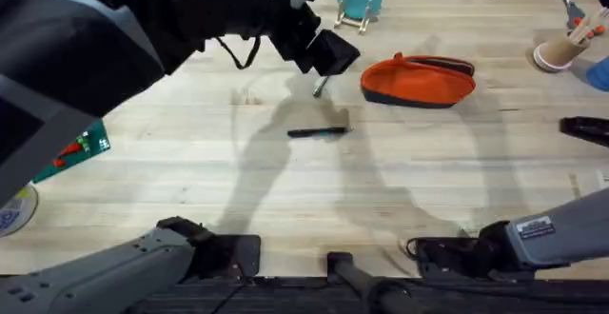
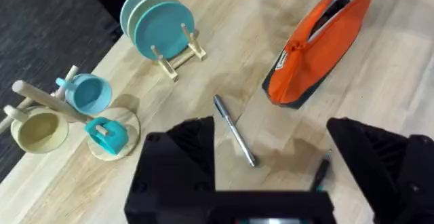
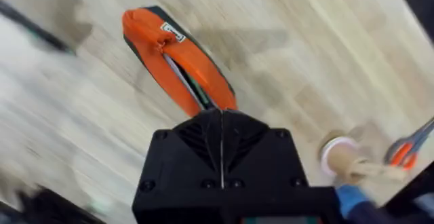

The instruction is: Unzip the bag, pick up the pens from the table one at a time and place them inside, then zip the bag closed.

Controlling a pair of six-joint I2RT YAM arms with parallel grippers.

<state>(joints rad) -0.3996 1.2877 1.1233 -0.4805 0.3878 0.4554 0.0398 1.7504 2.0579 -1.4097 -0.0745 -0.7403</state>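
Overhead, the left gripper [image 1: 328, 55] hides most of the silver pen [image 1: 320, 87]; its wrist view shows that pen [image 2: 234, 129] whole between spread, empty fingers. The left arm hangs raised over the table [image 1: 285, 190]. The right gripper [image 3: 222, 139] is clenched on nothing, near the orange bag [image 1: 419, 79], whose zipper gapes. The black pen [image 1: 317, 132] lies nearby.

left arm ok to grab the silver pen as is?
Probably yes. The left gripper hangs open right above the silver pen, which lies flat on bare table, apart from the orange bag and the black pen.
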